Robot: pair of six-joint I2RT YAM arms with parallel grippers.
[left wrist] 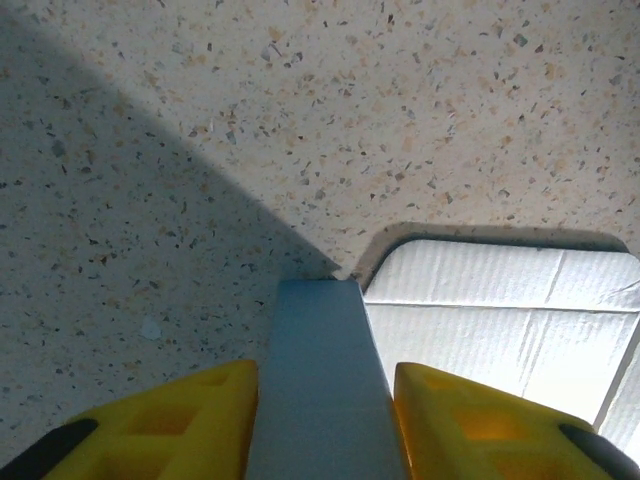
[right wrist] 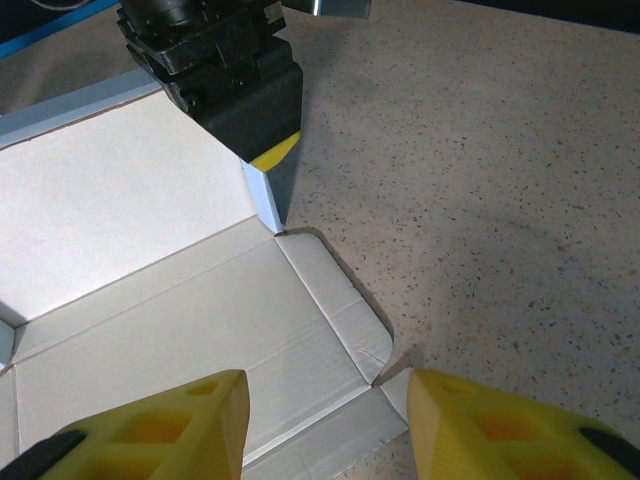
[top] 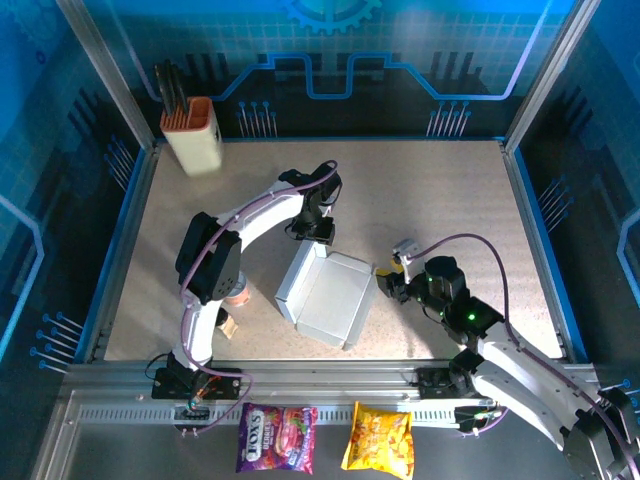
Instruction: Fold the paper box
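A speckled table (top: 450, 200) sits inside a blue-lit enclosure. The box (top: 330, 300) lies at its middle, half folded, with one wall raised on its left side. The left gripper (top: 318, 232) pinches that wall's far end, a pad on each face. The right gripper (top: 385, 283) hovers at the box's right edge, jaws apart and holding nothing. A holder (top: 195, 135) stands at the far left.

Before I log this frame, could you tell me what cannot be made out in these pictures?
Left wrist view: whether the left gripper truly pinches the paper box wall; the pads are cut off by the bottom edge.
Top view: the small pinkish item beside the left arm, partly hidden by it and too small to name.
Right wrist view: the box's left part runs off frame.
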